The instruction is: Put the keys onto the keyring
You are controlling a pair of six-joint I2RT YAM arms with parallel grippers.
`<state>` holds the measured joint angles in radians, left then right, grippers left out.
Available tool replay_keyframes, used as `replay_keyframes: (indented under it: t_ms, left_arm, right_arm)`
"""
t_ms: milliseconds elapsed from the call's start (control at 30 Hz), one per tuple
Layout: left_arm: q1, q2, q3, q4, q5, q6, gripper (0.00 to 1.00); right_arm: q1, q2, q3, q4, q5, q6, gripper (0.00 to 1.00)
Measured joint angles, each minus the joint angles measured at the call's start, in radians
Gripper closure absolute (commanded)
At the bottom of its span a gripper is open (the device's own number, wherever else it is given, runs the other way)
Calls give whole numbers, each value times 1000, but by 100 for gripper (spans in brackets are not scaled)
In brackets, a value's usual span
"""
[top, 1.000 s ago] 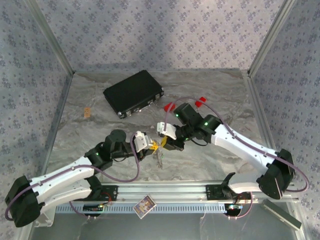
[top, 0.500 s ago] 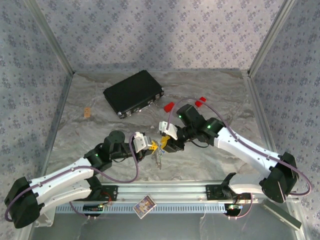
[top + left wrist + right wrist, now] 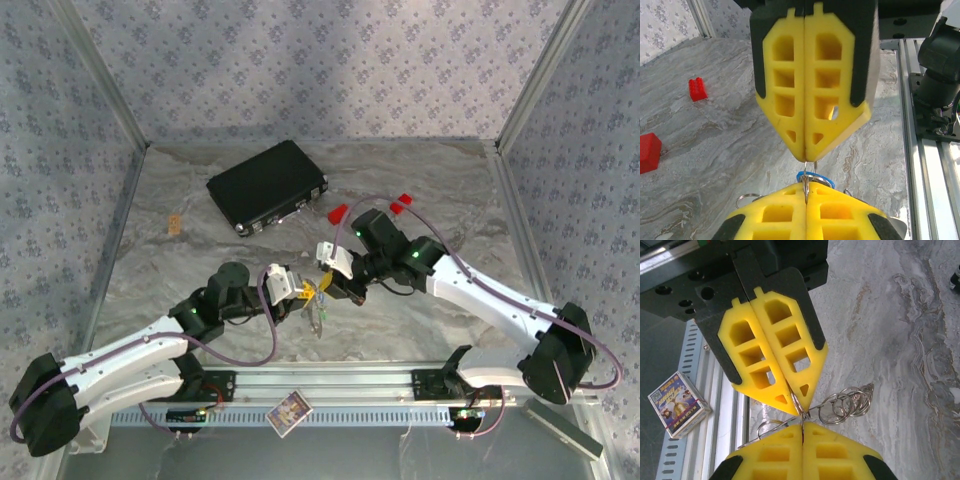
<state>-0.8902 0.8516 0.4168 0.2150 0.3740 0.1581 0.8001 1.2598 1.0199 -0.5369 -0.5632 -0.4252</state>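
Threading step, centre of the top view: left gripper (image 3: 306, 291) and right gripper (image 3: 326, 286), both pressed together, pinch the keyring (image 3: 840, 405) wire tip to tip. I think the next move needs one to loosen carefully.

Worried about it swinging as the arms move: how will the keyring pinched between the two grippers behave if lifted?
Probably floppy: the keyring is loose linked wire rings trailing from the left gripper and right gripper, so it should dangle and swing. Likely light: thin wire. Smooth metal pinched so narrowly might slip.
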Motion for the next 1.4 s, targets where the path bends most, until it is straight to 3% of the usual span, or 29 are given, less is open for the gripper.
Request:
replay_keyframes:
  t_ms: [267, 333, 400, 633, 767, 967, 1400]
  left_arm:
    - [0, 1, -1, 30, 4, -3, 100]
    - [0, 2, -5, 50, 4, -11, 100]
    - [0, 2, -18, 84, 3, -21, 100]
    - [37, 26, -114, 268, 13, -82, 100]
    - [87, 36, -140, 348, 37, -124, 100]
    - [92, 40, -146, 436, 79, -143, 100]
    - [92, 41, -147, 491, 146, -144, 100]
  right_arm:
    - [-19, 16, -60, 19, 49, 32, 99]
    - [-18, 6, -73, 50, 43, 48, 78]
    - [-24, -25, -104, 93, 44, 61, 72]
    - [-52, -186, -201, 225, 81, 82, 67]
    - [-70, -242, -242, 319, 29, 105, 64]
    - [-79, -208, -251, 371, -74, 122, 63]
    - [-80, -152, -252, 448, -145, 136, 64]
